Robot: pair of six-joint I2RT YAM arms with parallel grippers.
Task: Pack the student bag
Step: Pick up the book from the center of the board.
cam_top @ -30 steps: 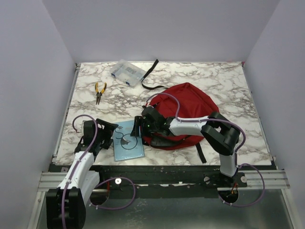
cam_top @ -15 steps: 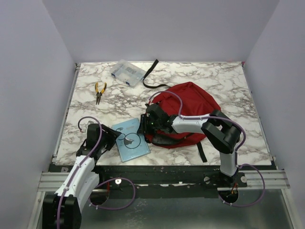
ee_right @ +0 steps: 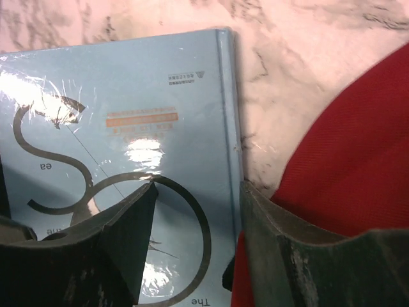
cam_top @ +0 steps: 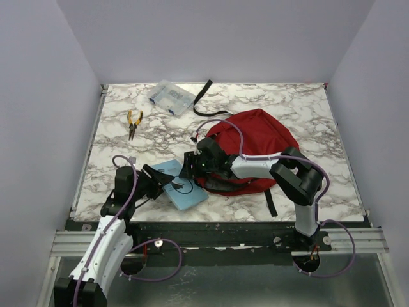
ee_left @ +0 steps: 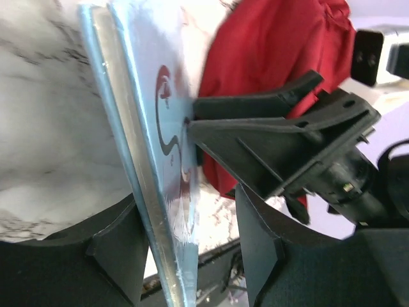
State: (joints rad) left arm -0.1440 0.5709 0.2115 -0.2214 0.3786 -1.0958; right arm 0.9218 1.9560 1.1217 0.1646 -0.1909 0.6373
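left gripper (cam_top: pixel 155 181): swung in, fingers astride book's near edge, can't tell if pinching | book (cam_top: pixel 190 193): turned, slid toward bag | right gripper (cam_top: pixel 190 167): fingers parted, tips on cover | bag (cam_top: pixel 255 137): right of centre, book just beside, not yet inside

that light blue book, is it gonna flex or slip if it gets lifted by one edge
The light blue book is probably stiff: its edge runs straight in the left wrist view. The cover glares like plastic wrap in the right wrist view, so it may slip. Being flat and thin, it should not roll.
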